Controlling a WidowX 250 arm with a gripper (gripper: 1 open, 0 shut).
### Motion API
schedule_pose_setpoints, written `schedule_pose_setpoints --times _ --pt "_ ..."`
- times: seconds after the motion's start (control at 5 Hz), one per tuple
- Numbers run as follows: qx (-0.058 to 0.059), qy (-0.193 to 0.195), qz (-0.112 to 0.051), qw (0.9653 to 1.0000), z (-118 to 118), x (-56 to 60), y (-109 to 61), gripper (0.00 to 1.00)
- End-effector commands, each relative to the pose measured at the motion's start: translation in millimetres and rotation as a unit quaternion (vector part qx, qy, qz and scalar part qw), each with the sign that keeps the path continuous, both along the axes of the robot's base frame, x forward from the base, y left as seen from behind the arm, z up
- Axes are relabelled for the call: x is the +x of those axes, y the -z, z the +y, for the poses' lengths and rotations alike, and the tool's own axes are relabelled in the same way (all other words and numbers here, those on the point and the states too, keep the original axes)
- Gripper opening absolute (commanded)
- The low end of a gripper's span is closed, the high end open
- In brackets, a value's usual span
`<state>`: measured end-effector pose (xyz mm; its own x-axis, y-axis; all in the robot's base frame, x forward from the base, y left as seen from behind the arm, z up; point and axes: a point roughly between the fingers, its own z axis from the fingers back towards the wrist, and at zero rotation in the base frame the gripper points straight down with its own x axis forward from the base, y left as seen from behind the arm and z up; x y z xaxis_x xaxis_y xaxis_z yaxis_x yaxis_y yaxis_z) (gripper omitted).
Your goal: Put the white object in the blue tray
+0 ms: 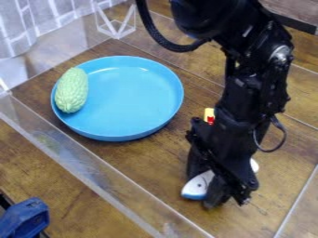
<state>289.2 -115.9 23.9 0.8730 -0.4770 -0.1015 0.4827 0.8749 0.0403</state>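
White toy (195,189) at the black claw (214,185), grip hidden from view; no lettering readable.

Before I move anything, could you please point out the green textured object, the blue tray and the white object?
Green textured object (71,91): camera view, its middle.
Blue tray (130,93): camera view, bare inner surface.
White object (194,189): camera view, end showing beside the pincer.

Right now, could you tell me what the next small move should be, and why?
Probably a short, straight lift: the claw is low over the table and seems closed around the white object, while the blue tray has a raised rim that it must clear.
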Motion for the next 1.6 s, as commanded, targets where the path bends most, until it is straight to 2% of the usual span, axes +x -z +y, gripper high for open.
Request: schedule_pose_setpoints --times 0.0,0.2,0.4,0.6,1.4 --pt "-0.005 -0.007 -0.04 0.9992 4.6 14.3 -38.4 0.0" --pt "0.016 -0.013 -0.042 0.9989 13.9 19.1 -66.3 0.0" --pt "0.038 -0.024 -0.051 0.9977 31.8 26.0 -103.1 0.0" --pt "0.042 -0.033 -0.055 0.9971 34.3 22.2 -108.2 0.0" --pt "0.033 -0.065 -0.063 0.9953 51.9 13.4 -114.1 0.0"
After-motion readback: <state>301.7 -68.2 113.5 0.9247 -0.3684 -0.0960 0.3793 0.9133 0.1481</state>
